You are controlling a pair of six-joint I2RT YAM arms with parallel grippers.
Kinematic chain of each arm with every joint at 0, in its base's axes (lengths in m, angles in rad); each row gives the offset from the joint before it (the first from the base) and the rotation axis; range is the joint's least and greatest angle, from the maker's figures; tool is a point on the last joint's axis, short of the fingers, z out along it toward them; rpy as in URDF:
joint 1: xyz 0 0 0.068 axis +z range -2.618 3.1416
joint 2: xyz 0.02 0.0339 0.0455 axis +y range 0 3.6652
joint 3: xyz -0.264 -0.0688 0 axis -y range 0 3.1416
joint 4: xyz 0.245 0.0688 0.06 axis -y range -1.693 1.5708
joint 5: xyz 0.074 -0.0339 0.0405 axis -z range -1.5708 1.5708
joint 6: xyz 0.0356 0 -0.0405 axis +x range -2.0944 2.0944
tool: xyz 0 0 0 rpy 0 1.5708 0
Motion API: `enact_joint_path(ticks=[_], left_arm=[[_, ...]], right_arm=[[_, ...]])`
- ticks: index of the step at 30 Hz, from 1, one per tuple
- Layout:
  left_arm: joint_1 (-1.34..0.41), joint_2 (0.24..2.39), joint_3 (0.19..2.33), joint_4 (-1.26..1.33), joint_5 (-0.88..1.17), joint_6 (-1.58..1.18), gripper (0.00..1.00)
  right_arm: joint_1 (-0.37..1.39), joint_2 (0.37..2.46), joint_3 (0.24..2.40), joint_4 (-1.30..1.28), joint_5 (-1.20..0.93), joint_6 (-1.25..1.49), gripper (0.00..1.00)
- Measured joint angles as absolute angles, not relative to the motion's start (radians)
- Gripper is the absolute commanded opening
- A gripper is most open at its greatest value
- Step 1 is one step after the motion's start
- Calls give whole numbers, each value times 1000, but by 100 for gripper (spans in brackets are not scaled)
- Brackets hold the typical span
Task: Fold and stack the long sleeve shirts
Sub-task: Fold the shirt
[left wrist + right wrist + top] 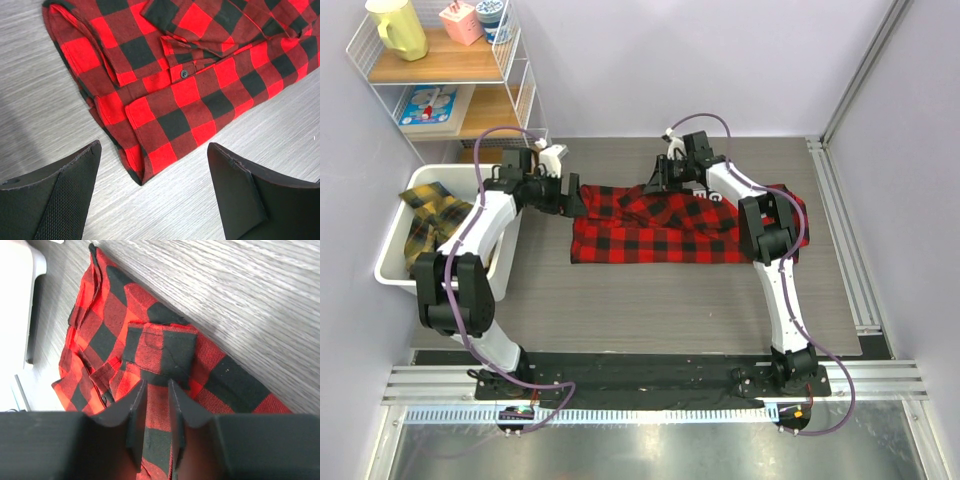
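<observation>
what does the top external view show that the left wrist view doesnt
Only the top external view: the white bin holding a yellow-and-black shirt, the wire shelf behind it, and the right pincer at the far edge of the red-and-black shirt. Only the left wrist view: a small dark button on that shirt, and the textured pads of the open left pincer close up. Both: the red-and-black shirt lying on the grey table.
</observation>
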State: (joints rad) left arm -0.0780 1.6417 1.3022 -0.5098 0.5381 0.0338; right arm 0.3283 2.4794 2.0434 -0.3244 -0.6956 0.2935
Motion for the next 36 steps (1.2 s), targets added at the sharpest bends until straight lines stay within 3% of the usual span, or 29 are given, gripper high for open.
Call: enact_joint_path(ticks=[4,9,16,18,20,36], left_arm=[[-70,1652,1314,-512,539,33,86],[-68,1654,1314,-514,540,25,85],[-68,1654,1314,-513,543,12,85],[-68,1654,1314,-513,543,10,85],[-68,1654,1312,-513,544,8,85],[-68,1651,1299,-513,543,7,85]], right_arm=[[330,2481,2042,-313,-720,300,1],[351,2478,2002,-268,-773,298,1],[439,2389,1855,-284,-754,226,37],[449,2358,1847,-295,-734,202,53],[443,2326,1848,-304,-709,176,60],[347,2318,1909,-451,-499,39,59]])
